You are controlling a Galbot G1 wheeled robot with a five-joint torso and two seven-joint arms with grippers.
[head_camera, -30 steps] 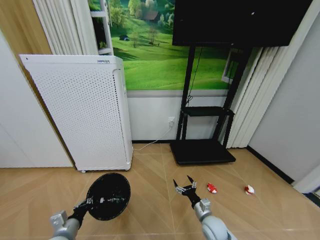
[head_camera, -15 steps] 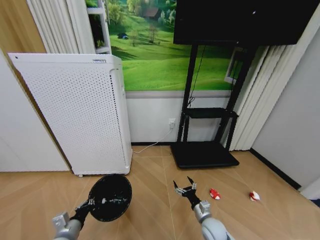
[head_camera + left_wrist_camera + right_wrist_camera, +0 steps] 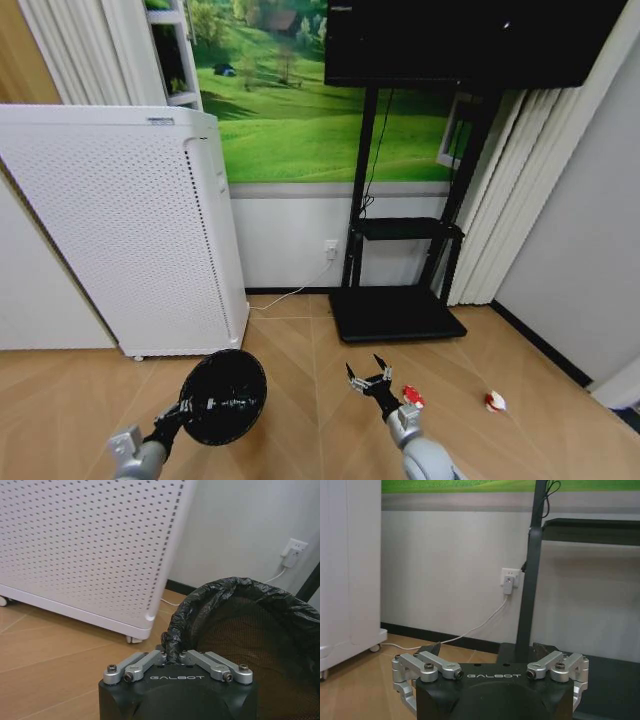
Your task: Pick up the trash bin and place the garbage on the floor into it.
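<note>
The trash bin [image 3: 222,396] is a small black round basket lined with a black bag, held off the floor at lower left. My left gripper [image 3: 180,412] is shut on its rim; the left wrist view shows the fingers pinching the bag-covered rim of the trash bin [image 3: 250,625]. My right gripper [image 3: 370,378] hangs open and empty at lower centre, its fingers [image 3: 427,662] spread wide in the right wrist view. Two pieces of garbage lie on the wood floor: a red-and-white scrap [image 3: 411,397] just right of the right gripper, and another [image 3: 493,402] farther right.
A tall white perforated cabinet [image 3: 110,230] stands at left against the wall. A black TV stand [image 3: 397,312] with a screen above sits ahead, its base on the floor. A white cable [image 3: 480,625] runs to a wall socket. Curtains hang at right.
The whole head view has shifted: cabinet, stand and scraps have slid left and the scraps sit closer to my right gripper. Both grippers hold the same pose, the bin still gripped.
</note>
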